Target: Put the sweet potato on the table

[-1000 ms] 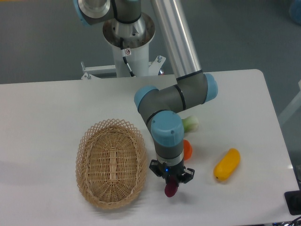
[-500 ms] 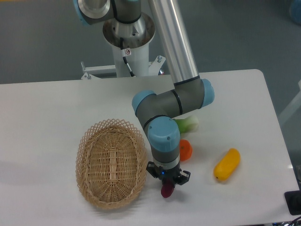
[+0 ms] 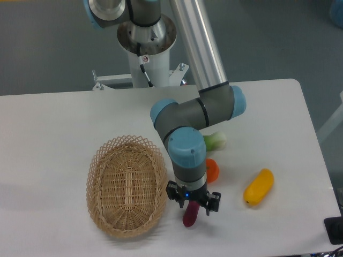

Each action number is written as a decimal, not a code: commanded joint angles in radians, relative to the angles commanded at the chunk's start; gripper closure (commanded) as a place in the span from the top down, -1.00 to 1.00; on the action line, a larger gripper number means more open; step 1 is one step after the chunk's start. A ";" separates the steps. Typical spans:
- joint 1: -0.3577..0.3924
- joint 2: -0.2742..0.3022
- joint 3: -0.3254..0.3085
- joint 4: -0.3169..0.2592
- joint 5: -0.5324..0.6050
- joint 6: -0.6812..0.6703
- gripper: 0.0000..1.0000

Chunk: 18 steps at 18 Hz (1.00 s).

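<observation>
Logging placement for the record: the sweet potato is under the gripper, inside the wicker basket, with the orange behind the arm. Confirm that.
Not quite. The camera view shows the sweet potato under the gripper over the white table, just right of the wicker basket, not inside it. The orange is behind the arm, as stated.

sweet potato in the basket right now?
No, the sweet potato is under the gripper, over the table, right of the basket.

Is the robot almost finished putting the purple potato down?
Nearly. The slim dark reddish-purple sweet potato is out of the woven wicker basket and low over the white table. The end effector looks to be around its top, fingers apart. Whether it rests on the table is unclear; backing away remains.
</observation>
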 joint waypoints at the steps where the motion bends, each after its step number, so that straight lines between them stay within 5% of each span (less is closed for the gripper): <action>1: 0.002 0.014 0.011 0.000 -0.002 -0.014 1.00; 10: 0.098 0.161 0.031 -0.046 -0.003 0.156 1.00; 18: 0.247 0.252 0.028 -0.322 -0.020 0.536 1.00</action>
